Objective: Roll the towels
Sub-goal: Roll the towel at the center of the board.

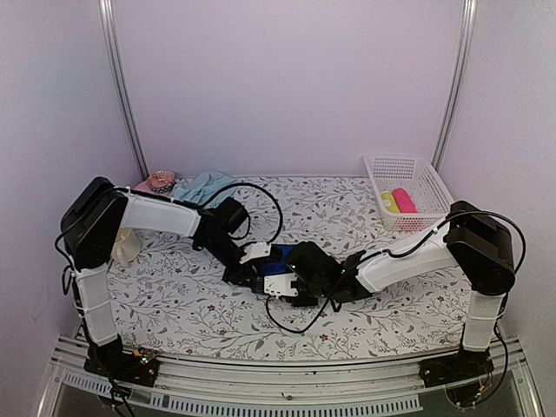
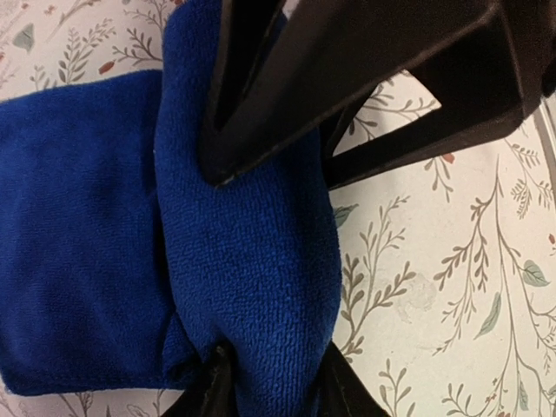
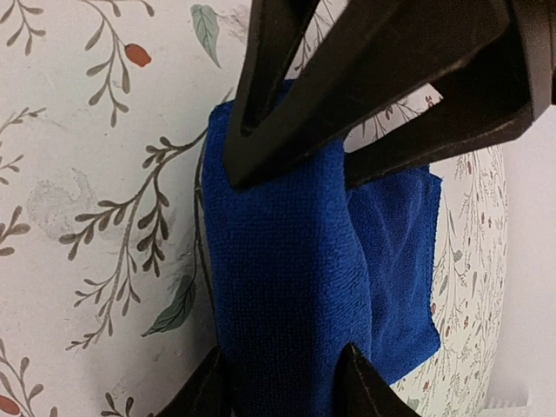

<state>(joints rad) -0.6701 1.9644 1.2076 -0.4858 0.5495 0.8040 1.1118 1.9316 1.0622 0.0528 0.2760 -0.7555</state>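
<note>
The royal blue towel lies mid-table, partly rolled. In the left wrist view its rolled part stands beside the flat part. My left gripper is shut on one end of the roll. My right gripper is closing on the opposite end, where the roll lies beside the flat part. From above, the left gripper and right gripper meet over the towel. The pale aqua towel lies crumpled at the back left.
A pink hat sits beside the aqua towel. A white basket at the back right holds a yellow roll and a pink roll. A cream mug stands under the left arm.
</note>
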